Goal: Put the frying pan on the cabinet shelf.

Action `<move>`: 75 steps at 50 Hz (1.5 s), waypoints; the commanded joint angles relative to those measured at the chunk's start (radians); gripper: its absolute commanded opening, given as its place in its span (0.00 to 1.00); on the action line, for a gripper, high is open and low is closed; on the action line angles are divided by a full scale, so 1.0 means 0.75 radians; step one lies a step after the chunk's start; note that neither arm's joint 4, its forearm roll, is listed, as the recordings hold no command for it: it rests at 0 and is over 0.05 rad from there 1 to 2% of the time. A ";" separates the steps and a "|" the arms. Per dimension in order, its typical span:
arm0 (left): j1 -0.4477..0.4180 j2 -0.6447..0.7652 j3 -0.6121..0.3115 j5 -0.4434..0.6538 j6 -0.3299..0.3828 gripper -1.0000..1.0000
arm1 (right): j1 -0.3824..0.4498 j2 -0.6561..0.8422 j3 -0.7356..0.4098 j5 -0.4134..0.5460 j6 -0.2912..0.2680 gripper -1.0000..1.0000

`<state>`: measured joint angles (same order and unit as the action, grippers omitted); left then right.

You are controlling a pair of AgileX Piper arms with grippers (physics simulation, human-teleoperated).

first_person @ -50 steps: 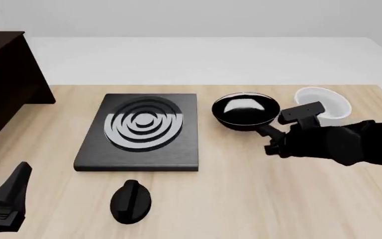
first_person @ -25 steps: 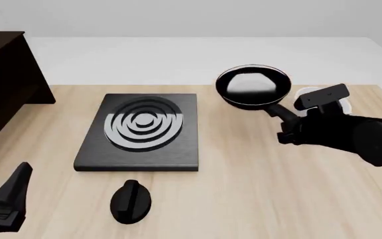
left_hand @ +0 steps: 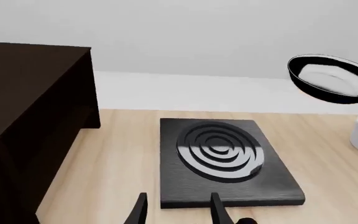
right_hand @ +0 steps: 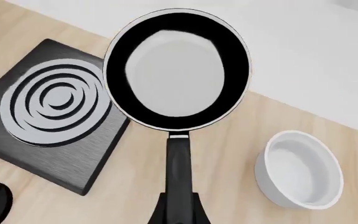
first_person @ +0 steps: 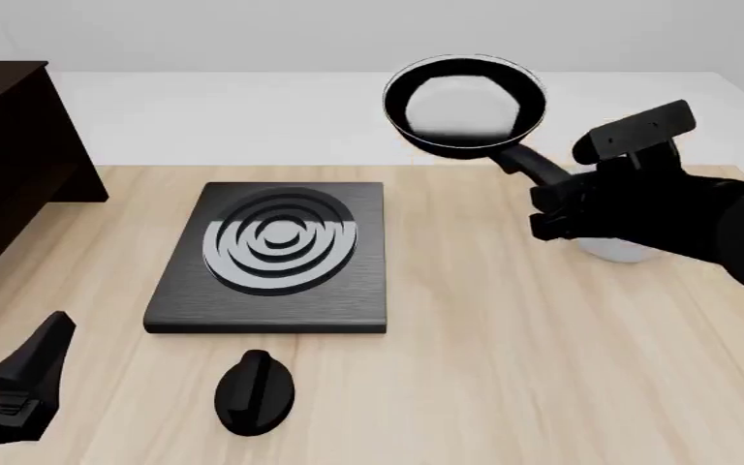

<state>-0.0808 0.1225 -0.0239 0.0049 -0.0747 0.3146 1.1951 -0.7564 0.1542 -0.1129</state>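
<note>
Right gripper (first_person: 542, 184) jaws clamp the handle of the small round black frying pan (first_person: 464, 105), raised above the light wooden bench (first_person: 502, 358); left gripper (left_hand: 177, 212) jaws apart.

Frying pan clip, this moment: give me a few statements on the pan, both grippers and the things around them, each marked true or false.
1. The right gripper holds the frying pan by its handle, lifted clear of the table. True.
2. The pan already rests on the cabinet. False: it hangs in the air right of the stove plate, far from the cabinet at the table's left.
3. The left gripper is open and holds nothing. True.
4. The white bowl sits inside the pan. False: it stands on the table, apart from the pan.
5. A black knob lies on the table in front of the stove plate. True.
</note>
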 commanded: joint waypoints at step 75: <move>-0.677 0.259 -0.666 0.319 -1.165 1.00 | 0.797 0.313 -0.704 0.110 0.065 0.00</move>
<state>-0.5422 0.3445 -0.4949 0.2012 -0.9557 0.8270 1.3992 -1.2133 0.2366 -0.1299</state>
